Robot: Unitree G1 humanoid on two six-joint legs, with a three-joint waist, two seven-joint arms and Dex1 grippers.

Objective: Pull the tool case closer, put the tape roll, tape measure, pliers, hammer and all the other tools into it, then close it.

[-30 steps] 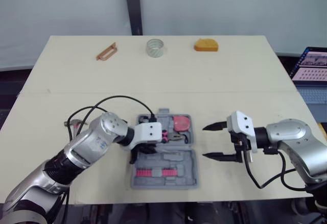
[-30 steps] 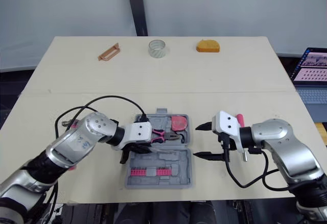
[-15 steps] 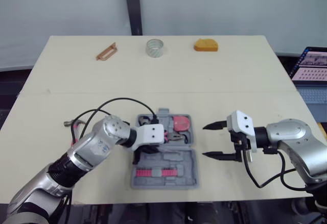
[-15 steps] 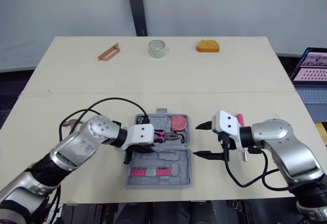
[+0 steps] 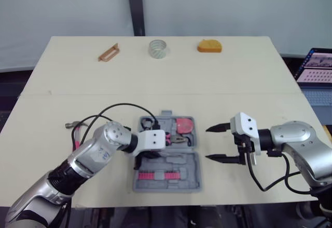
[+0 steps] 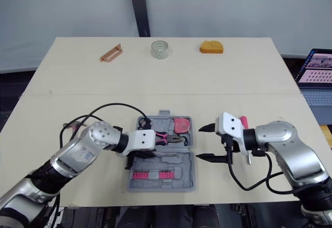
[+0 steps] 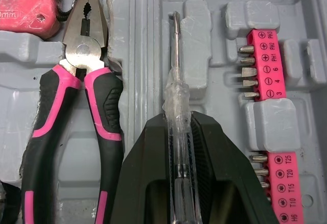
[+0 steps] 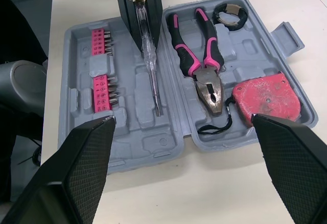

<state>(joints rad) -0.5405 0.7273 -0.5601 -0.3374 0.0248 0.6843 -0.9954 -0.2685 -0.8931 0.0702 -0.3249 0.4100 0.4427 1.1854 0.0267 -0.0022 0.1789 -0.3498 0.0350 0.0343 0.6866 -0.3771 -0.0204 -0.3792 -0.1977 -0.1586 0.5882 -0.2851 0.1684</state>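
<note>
Your left claw (image 7: 178, 127) is gripping the clear handle of a screwdriver (image 8: 148, 55), holding it low over the open tool case (image 5: 179, 161). The shaft is running along a moulded groove next to the pink bit holders (image 7: 265, 66); I cannot tell whether it is touching the plastic. The case is lying open near the front edge of the surface (image 5: 249, 82), between your two arms. In its other half the pink-handled pliers (image 7: 84, 50) are sitting beside the red tape measure (image 8: 265, 94). Your right claw (image 5: 208, 144) is hovering wide open and empty just beside the case's right edge. The tape roll (image 5: 157, 49) is standing well apart at the far edge, between a brown tool (image 5: 108, 52) and an orange object (image 5: 209, 45).
</note>
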